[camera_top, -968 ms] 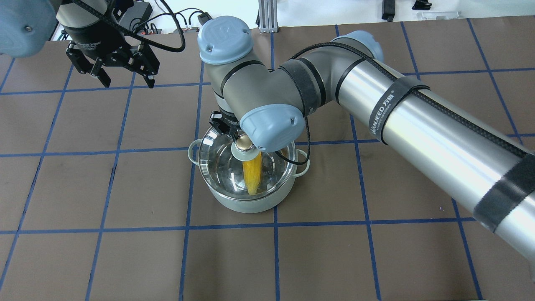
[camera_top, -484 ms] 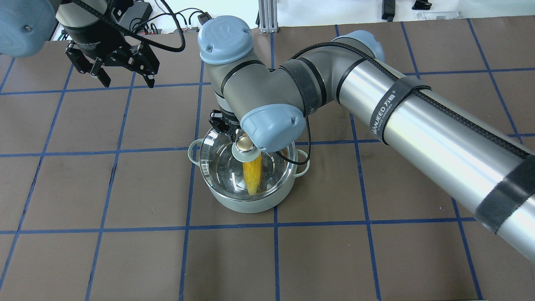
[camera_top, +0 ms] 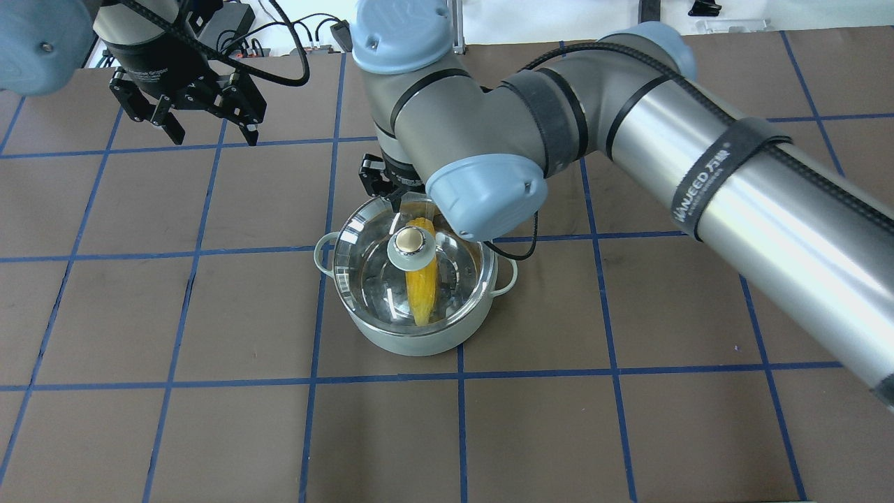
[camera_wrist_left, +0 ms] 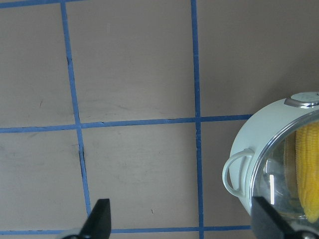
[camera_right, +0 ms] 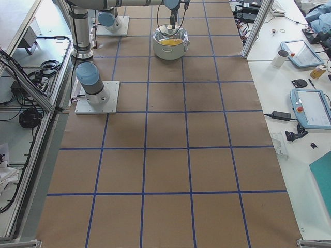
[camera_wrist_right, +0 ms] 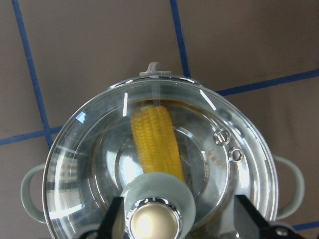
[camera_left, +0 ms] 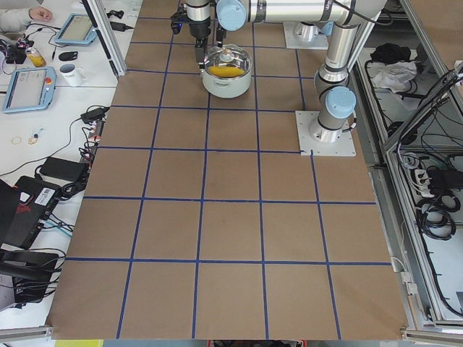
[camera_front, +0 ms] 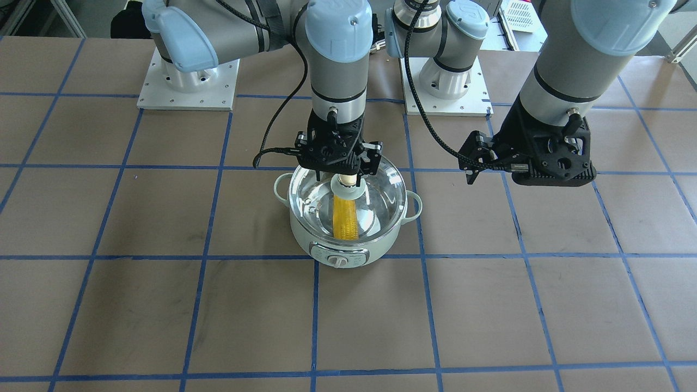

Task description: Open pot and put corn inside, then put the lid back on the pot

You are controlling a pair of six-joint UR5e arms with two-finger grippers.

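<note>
One yellow corn (camera_wrist_right: 155,142) lies under clear lid (camera_wrist_right: 84,149); right end effector (camera_wrist_right: 177,215) and left end effector (camera_wrist_left: 180,211) spread apart.

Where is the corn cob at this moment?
In the overhead view, the corn cob lies centrally, inside the mint-green pot, under its glass lid.

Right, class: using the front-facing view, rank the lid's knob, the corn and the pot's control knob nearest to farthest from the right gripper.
1. The lid's knob, directly below the right gripper.
2. The corn, inside the pot.
3. The control knob, on the pot's front.
</note>
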